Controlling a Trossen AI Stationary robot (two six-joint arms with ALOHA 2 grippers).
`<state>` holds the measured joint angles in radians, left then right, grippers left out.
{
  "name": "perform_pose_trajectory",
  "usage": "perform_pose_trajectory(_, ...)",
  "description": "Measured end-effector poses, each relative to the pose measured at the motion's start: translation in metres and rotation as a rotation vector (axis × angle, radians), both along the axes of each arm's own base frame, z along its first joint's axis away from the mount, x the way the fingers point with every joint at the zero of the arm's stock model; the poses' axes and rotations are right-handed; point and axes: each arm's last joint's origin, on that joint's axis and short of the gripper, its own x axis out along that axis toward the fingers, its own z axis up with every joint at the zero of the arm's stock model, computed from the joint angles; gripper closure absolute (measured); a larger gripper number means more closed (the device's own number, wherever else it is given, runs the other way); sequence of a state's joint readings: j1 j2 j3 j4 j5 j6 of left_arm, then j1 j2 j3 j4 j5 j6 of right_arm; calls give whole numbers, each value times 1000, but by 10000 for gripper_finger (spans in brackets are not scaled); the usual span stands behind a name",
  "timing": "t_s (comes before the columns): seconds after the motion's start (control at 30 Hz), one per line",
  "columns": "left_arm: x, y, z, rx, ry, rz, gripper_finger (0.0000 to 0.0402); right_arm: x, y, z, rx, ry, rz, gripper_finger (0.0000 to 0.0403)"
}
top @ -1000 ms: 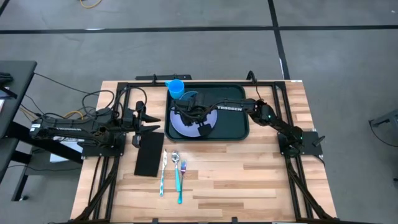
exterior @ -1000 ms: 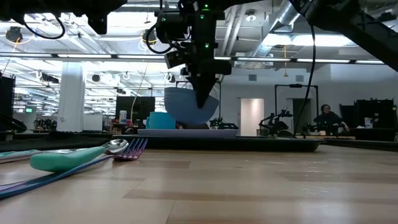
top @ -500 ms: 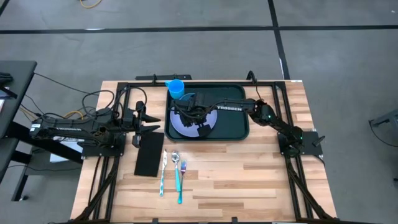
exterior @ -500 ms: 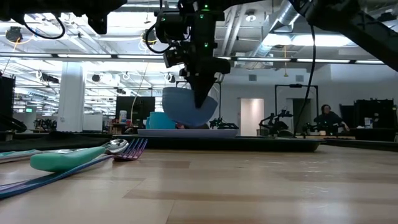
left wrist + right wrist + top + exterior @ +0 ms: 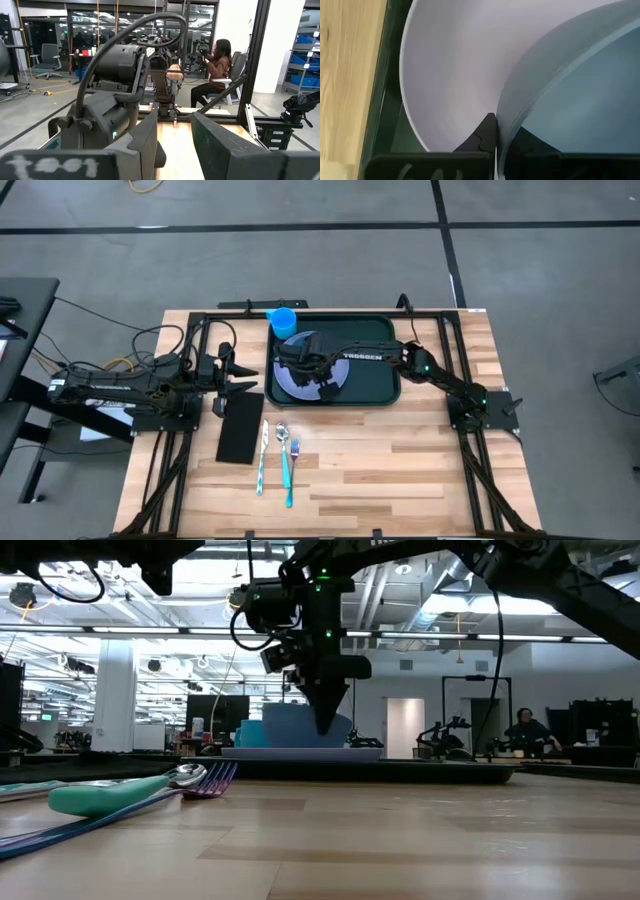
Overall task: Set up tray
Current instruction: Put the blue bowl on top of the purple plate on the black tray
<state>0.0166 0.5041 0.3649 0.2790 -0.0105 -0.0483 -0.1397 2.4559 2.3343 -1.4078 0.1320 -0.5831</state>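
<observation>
The dark green tray (image 5: 372, 370) lies at the table's far middle with a lavender plate (image 5: 288, 387) on its left half. My right gripper (image 5: 304, 366) points down over the plate, shut on a grey-blue bowl (image 5: 300, 726). The bowl's underside is down at the plate (image 5: 300, 751); in the right wrist view the bowl (image 5: 580, 90) covers part of the plate (image 5: 455, 70). A blue cup (image 5: 283, 321) stands at the tray's far left corner. My left gripper (image 5: 238, 377) waits open at the table's left, level, with nothing between its fingers (image 5: 145, 145). My right gripper pinches the bowl's rim (image 5: 506, 120), one finger inside the bowl and one outside. The fingers come from above, pointing down (image 5: 325, 720). The bowl sits upright below them, its bottom at the plate; whether it rests there I cannot tell.
A black napkin (image 5: 240, 427) lies left of the tray's near corner. A knife (image 5: 262, 460), a spoon (image 5: 284, 452) and a fork (image 5: 294, 452) lie side by side on the wood near the front middle. A person (image 5: 216, 62) sits beyond the table.
My right gripper has come down with the bowl, staying shut on its rim. The bowl, which hung clear above the plate, now reaches down to it and has stayed upright.
</observation>
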Motion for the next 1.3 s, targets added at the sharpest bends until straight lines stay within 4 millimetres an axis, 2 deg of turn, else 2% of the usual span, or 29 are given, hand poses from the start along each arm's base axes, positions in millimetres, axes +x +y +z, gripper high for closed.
perform_pose_trajectory(0.43,0,0,0,0,0,0,294,1,11,-1,2,6,24,398)
perform_pose_trajectory(1.0,0,0,0,0,0,1,294,2,10,-1,-5,2,24,395)
perform_pose_trajectory(1.3,0,0,0,0,0,1,294,2,10,-1,-9,1,22,331)
